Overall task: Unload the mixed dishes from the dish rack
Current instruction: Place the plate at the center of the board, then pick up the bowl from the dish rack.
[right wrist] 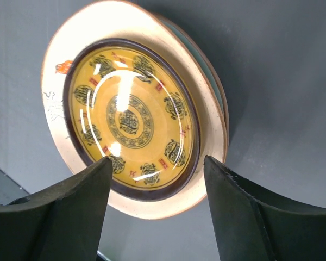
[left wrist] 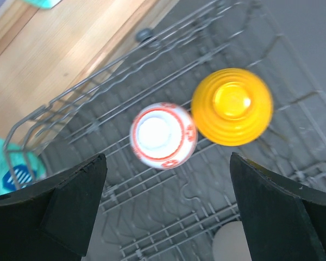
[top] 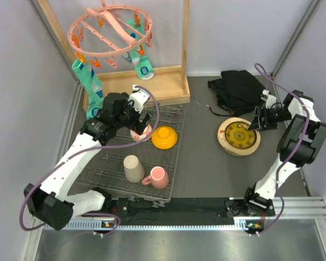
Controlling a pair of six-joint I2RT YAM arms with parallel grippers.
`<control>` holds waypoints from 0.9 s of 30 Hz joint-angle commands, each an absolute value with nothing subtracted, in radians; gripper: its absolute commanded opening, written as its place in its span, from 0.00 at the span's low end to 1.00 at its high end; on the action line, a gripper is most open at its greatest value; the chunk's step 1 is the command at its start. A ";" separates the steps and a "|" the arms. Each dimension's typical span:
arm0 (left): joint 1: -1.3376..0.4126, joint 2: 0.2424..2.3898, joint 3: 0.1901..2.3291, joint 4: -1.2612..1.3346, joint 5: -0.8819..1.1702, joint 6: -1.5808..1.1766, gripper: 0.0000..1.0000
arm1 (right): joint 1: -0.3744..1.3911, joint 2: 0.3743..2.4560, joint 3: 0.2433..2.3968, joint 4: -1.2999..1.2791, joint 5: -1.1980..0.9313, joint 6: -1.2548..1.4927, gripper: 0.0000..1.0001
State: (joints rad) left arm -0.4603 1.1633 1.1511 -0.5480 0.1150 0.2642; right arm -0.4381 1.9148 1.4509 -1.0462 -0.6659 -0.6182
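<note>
The dark wire dish rack (top: 106, 163) holds a red-white bowl (top: 142, 134) and an orange bowl (top: 164, 137), both upside down, plus a beige cup (top: 133, 168) and a pink mug (top: 157, 177). My left gripper (top: 139, 123) hovers open above the red-white bowl (left wrist: 163, 135), with the orange bowl (left wrist: 232, 106) to its right and rack wires (left wrist: 168, 217) between the fingers. On the table right of the rack, a small yellow patterned plate (right wrist: 130, 117) lies on a cream plate (right wrist: 209, 109). My right gripper (right wrist: 157, 185) stands open and empty at the stack's edge (top: 238, 136).
A wooden frame (top: 163, 81) with a pink peg hanger (top: 111, 27) and teal socks (top: 89, 81) stands behind the rack. A black cloth (top: 239, 89) lies at the back right. The wooden base (left wrist: 60, 60) borders the rack's far side.
</note>
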 commanded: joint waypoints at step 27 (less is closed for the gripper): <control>-0.454 1.680 1.393 -0.673 -0.166 0.336 0.92 | -0.222 1.490 1.457 -0.973 -0.592 -0.541 0.72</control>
State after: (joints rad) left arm -0.4599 1.6627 1.3239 -0.6544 -0.1764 0.3183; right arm -0.2260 1.5490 1.4673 -1.0092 -0.5785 -0.5396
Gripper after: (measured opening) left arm 0.929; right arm 0.720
